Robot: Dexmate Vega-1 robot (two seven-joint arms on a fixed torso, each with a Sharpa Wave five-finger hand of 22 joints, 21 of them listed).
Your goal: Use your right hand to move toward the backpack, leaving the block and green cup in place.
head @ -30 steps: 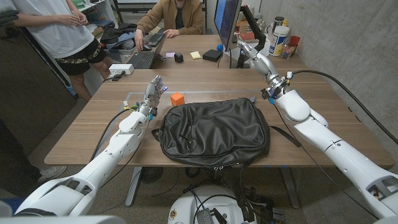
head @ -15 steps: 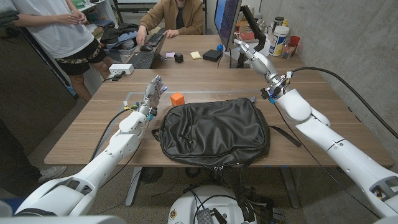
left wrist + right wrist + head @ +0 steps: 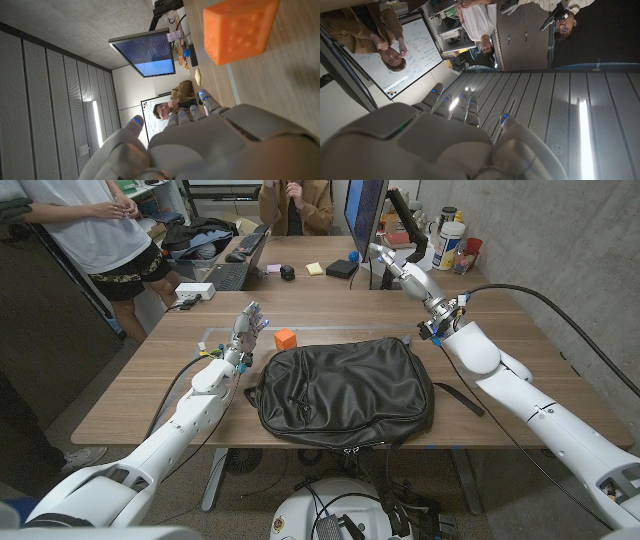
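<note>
The black backpack [image 3: 345, 392] lay flat on the near middle of the wooden table [image 3: 150, 385], its front edge at the table's near edge and a strap trailing off to its right. Just beyond its far left corner stood the orange block [image 3: 285, 338], apart from the bag; in the left wrist view the block [image 3: 240, 29] sat on bare wood, clear of the fingers. The left hand [image 3: 247, 326] was raised beside the block, fingers [image 3: 256, 314] apart and level, holding nothing. The right hand [image 3: 394, 260] was well beyond the backpack's far right corner, lifted toward the monitor [image 3: 364, 212] at the back of the table; it held nothing, and in the right wrist view its fingers [image 3: 455, 106] extended close together, pointing up toward a panelled ceiling. How wide that hand was spread could not be told from the head view. Behind the table a seated person [image 3: 296, 202] in a tan top faced a keyboard [image 3: 228, 276], and another person [image 3: 95, 230] in a white shirt stood at the far left. Bottles [image 3: 449, 238] stood at the far right corner.
</note>
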